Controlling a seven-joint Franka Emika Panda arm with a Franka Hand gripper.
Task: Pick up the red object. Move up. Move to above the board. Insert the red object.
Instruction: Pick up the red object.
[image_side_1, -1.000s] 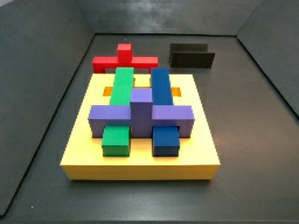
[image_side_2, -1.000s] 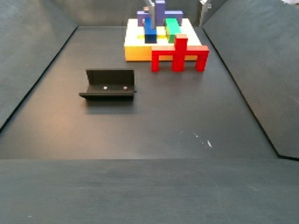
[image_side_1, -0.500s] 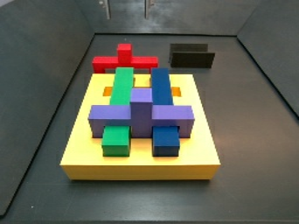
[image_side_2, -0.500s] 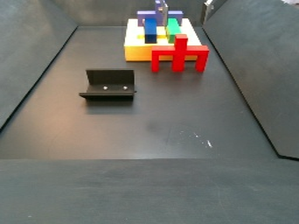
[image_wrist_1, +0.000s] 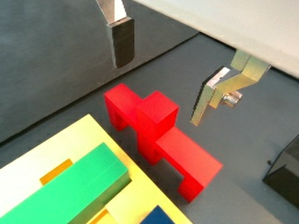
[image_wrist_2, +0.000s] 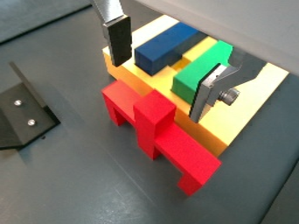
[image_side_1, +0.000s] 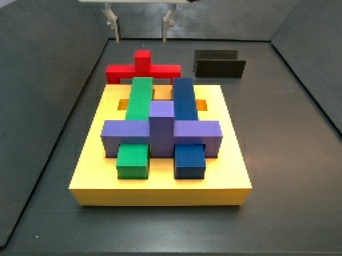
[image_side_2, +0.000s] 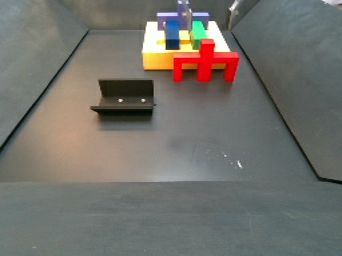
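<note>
In a side view the fixture (image_side_2: 124, 98) stood well apart from the board (image_side_2: 158, 60). The red object (image_side_2: 205, 66) stood upright on the floor, touching the board's edge. Green (image_side_1: 139, 101), purple (image_side_1: 162, 130) and blue (image_side_1: 183, 101) blocks sat on the board. The gripper (image_wrist_1: 163, 72) hung above the red object, fingers (image_wrist_1: 122, 39) spread wide, holding nothing.

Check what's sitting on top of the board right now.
On the board: a green block and a blue block, with a purple block laid across them. Slots beneath these are partly covered. The open gripper hangs above the red object, which is off the board.
</note>
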